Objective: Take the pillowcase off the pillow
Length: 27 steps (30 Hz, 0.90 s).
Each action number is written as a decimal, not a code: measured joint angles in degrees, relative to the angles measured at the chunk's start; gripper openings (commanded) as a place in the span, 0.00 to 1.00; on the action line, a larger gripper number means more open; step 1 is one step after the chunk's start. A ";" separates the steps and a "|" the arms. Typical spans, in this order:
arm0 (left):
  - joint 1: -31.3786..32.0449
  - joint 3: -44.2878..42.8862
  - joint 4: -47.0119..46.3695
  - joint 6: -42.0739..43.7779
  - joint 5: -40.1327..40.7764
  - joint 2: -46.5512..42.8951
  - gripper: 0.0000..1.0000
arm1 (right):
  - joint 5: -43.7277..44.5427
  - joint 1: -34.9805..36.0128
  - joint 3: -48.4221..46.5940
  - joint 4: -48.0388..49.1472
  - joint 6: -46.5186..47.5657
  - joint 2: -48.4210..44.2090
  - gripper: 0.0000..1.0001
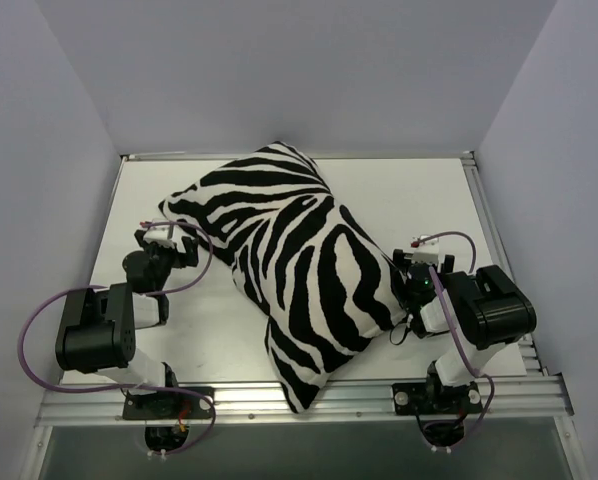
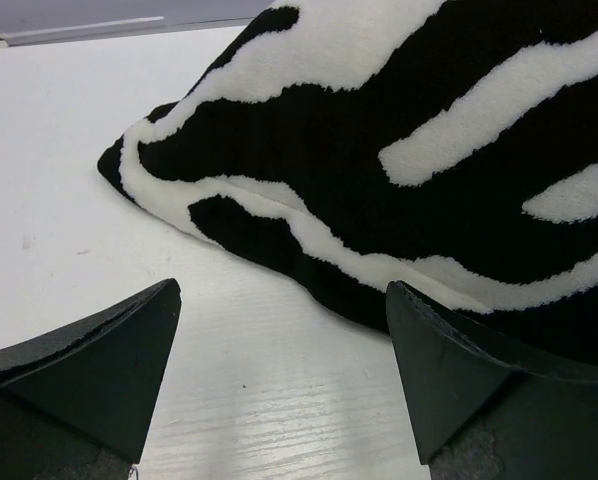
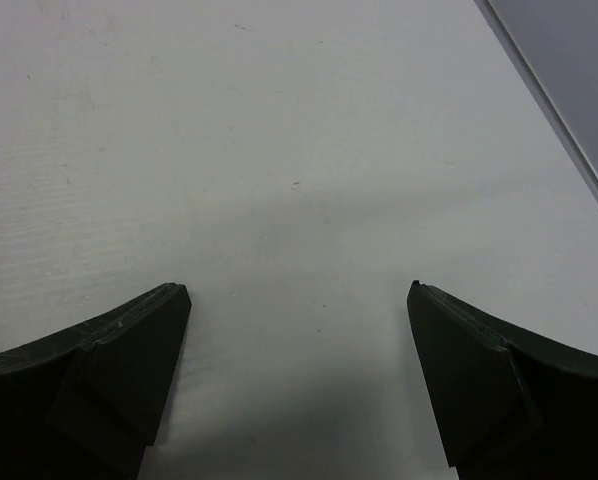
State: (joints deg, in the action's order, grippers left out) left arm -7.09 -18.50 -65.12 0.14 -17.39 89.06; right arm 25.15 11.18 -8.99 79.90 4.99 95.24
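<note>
The zebra-striped pillowcase point(image 1: 294, 265) covers the whole pillow and lies diagonally across the table, one corner at the back, one over the front rail. The white pillow itself is hidden inside it. My left gripper point(image 1: 167, 240) is open and empty, low over the table just in front of the case's left corner point(image 2: 119, 165); its right finger point(image 2: 459, 370) is next to the case's edge. My right gripper point(image 1: 419, 262) is open and empty, just right of the case's right side. In the right wrist view the gripper point(image 3: 299, 300) has only bare table between its fingers.
White table point(image 1: 419, 200) boxed in by grey walls on the left, back and right. A metal rail point(image 1: 359, 395) runs along the front edge, with both arm bases on it. A rail also runs along the right edge point(image 3: 549, 100).
</note>
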 measured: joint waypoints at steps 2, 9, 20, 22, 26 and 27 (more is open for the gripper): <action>0.00 0.00 0.00 0.00 0.00 0.00 0.94 | 0.76 0.00 -0.39 -0.52 -0.24 -0.04 1.00; 0.02 -0.17 0.24 0.02 -0.02 0.00 0.94 | 4.31 1.40 -3.54 -13.77 -3.82 -20.81 1.00; -5.79 -9.49 22.60 -2.27 -8.94 -11.32 0.94 | -22.03 -2.97 -49.46 -57.02 -18.71 -21.99 0.94; -6.99 -17.53 31.21 -1.66 -11.17 -14.51 0.94 | -25.64 0.28 -50.97 -61.68 -19.52 -17.70 0.96; -5.03 -29.11 46.80 2.62 -14.03 -19.41 0.95 | -33.14 5.88 -54.99 -68.63 -21.75 -7.61 1.00; -3.76 -30.75 50.66 4.11 -14.21 -19.89 0.95 | -34.27 7.50 -56.63 -69.94 -21.94 -5.07 1.00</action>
State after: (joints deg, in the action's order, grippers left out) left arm -10.85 -49.25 -14.46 4.25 -31.59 69.17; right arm -9.13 18.68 -65.63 9.96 -16.95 90.17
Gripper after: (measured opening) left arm 0.942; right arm 0.994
